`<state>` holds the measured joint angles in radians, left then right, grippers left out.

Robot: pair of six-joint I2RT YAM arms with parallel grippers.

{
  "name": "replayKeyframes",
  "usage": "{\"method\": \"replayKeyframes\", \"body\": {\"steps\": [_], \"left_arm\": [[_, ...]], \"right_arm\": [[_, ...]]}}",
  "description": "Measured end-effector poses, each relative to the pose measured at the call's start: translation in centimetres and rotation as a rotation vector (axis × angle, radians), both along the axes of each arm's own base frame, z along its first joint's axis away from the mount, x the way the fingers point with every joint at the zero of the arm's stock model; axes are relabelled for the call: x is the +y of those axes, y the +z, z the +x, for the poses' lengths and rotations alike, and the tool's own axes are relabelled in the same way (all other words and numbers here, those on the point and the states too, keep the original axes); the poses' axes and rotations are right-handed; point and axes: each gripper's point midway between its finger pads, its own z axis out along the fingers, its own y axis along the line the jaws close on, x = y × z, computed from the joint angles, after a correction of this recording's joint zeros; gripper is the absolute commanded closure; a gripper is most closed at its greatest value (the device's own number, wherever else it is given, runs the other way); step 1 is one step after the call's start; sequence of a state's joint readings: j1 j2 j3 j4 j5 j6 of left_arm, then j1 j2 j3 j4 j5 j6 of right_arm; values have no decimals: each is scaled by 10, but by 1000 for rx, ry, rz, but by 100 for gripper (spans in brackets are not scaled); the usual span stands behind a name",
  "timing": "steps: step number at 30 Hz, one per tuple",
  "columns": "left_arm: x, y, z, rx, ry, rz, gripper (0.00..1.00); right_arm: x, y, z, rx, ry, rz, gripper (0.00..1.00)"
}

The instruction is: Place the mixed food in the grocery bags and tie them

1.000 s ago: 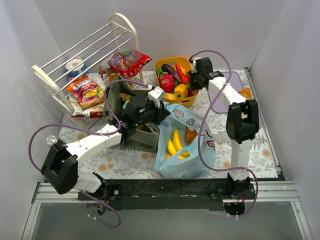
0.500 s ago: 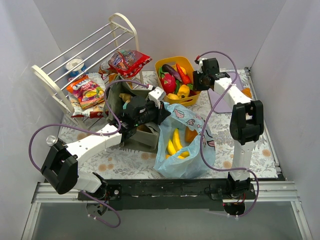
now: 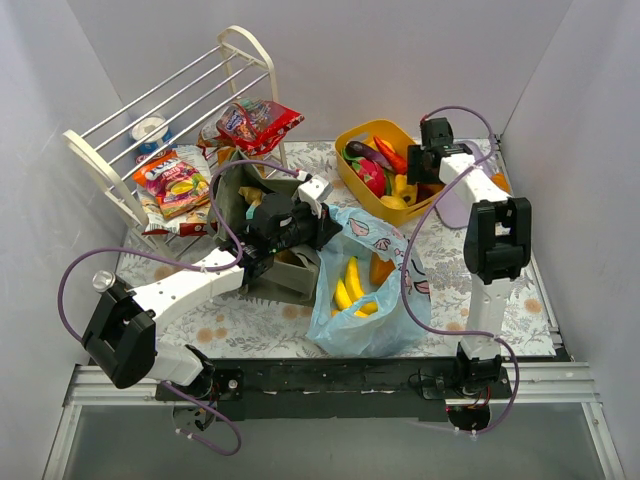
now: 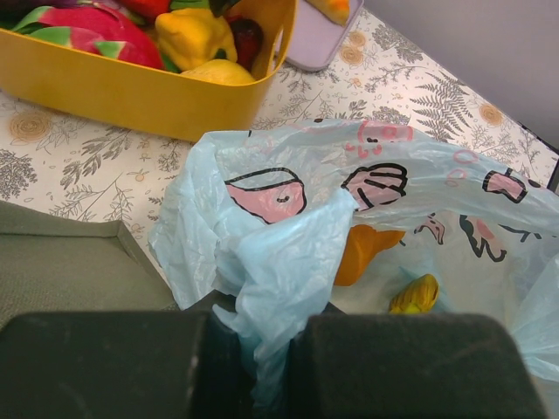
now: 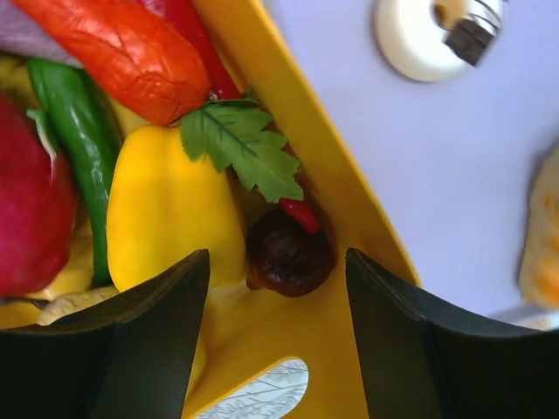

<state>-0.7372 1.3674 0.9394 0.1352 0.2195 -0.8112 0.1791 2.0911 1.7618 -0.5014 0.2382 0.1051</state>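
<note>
Logging arm states. The left gripper [image 4: 279,353] is clamped on a bunched fold of the light-blue bag [image 4: 288,244], with the film pinched between its closed jaws. It holds the bag's mouth up just beside the green tote [image 3: 238,200]. Inside the bag lie the bananas [image 3: 350,285] and an orange piece [image 4: 362,253].

The right gripper [image 3: 422,165] is at the yellow tub [image 5: 288,332], jaws spread wide, gripping nothing. A dark brown piece lies between them — contact with it cannot be told. The tub holds a yellow pepper [image 5: 166,201], an orange-red vegetable [image 5: 122,52] and a dark brown piece [image 5: 288,253]. Snack packets [image 3: 258,122] rest on the white wire rack [image 3: 160,100], well apart from the light-blue bag.
</note>
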Motion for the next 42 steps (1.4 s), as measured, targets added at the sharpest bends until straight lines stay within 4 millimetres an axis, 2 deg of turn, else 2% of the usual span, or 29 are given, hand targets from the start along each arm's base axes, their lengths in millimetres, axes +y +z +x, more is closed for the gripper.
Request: {"method": "replayKeyframes", "body": {"steps": [5, 8, 12, 13, 15, 18, 21, 24, 33, 36, 37, 39, 41, 42], "left_arm": [[-1, 0, -1, -1, -2, -1, 100], [-1, 0, -1, 0, -3, 0, 100], [-2, -1, -1, 1, -5, 1, 100], [-2, -1, -1, 3, -6, 2, 100], [-2, -3, -1, 6, -6, 5, 100], [-3, -6, -1, 10, -8, 9, 100], [-4, -7, -2, 13, -11, 11, 100], [-5, -7, -3, 13, -13, 11, 100], [-6, -8, -4, 15, -16, 13, 100], [-7, -10, -4, 18, -17, 16, 100], [-7, -11, -4, 19, -18, 17, 100], [-8, -12, -4, 20, -20, 19, 100], [-8, -12, -4, 21, -19, 20, 100], [-8, -13, -4, 21, -19, 21, 100]], "right_arm": [[-36, 6, -11, 10, -94, -56, 28], [-39, 7, -14, 16, -83, -48, 28], [-19, 10, -25, 20, 30, 52, 24], [-10, 14, -28, 11, 67, 88, 18], [2, 25, -33, -9, 125, 138, 18], [17, 45, -30, -62, 194, 179, 17], [21, 51, -24, -80, 239, 164, 16], [21, 42, -17, -69, 284, 133, 16], [12, -34, -12, 72, 409, 15, 15], [13, -45, -3, 83, 421, 2, 19], [13, -47, -1, 85, 421, 0, 24], [14, -48, 4, 77, 423, -1, 30], [15, -48, 5, 73, 424, -2, 31], [15, -47, 5, 71, 423, -2, 36]]}}
